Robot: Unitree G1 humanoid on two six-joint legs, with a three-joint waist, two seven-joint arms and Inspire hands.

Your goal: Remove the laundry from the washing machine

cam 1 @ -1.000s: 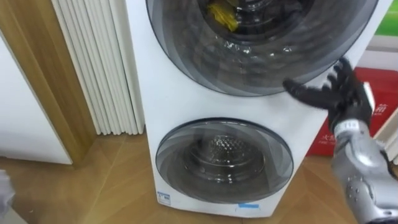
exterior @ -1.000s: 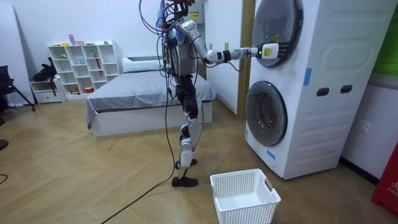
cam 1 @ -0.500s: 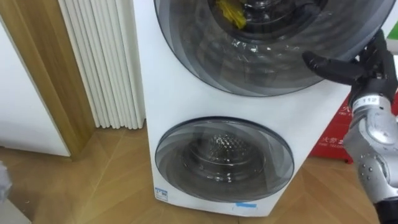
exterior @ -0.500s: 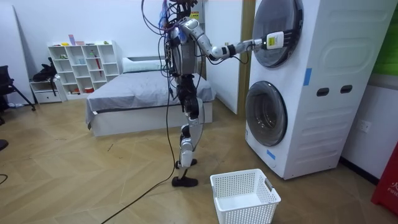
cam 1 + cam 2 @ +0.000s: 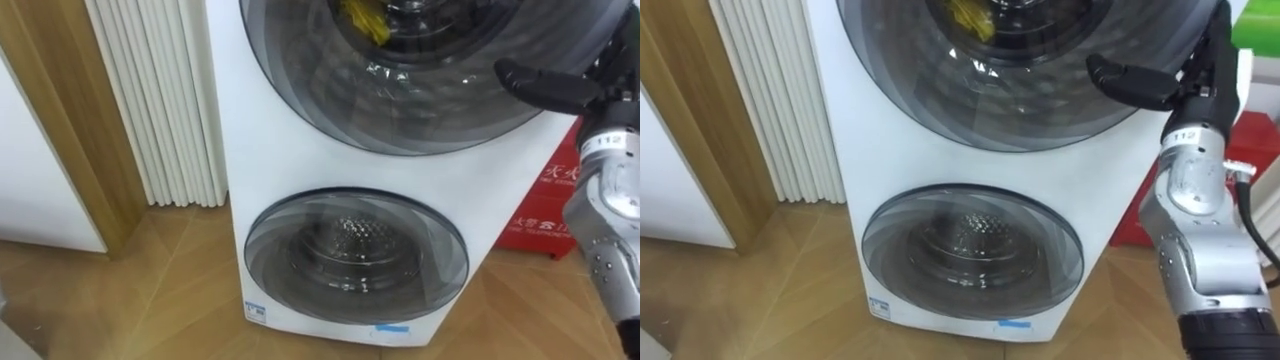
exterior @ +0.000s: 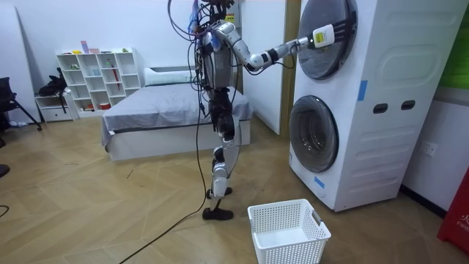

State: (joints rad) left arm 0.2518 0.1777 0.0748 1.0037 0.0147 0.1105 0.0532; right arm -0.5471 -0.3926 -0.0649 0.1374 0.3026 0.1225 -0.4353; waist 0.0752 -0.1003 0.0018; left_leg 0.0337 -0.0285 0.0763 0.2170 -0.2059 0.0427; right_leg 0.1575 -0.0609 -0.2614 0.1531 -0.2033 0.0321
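Note:
A yellow cloth (image 5: pixel 362 20) lies behind the dark glass of the upper washing machine door (image 5: pixel 420 100), which is shut. My right hand (image 5: pixel 560 88) reaches up from the right and rests, open, on the right rim of that door, its dark thumb pointing left across the glass. The same hand (image 5: pixel 1205 60) appears in the right eye view, with its other fingers running up out of the picture. The room view has me standing upright facing the stacked machines, right arm stretched out and the hand (image 6: pixel 321 35) at the upper door.
The lower machine's round door (image 5: pixel 355 255) is shut, its drum bare. A white laundry basket (image 6: pixel 287 231) stands on the wooden floor before the machines. White slats (image 5: pixel 150 100) and a wooden frame are to the left, a red box (image 5: pixel 550 200) to the right.
My right hand has risen from the door's lower right to higher on its right rim. The head camera has shifted a little.

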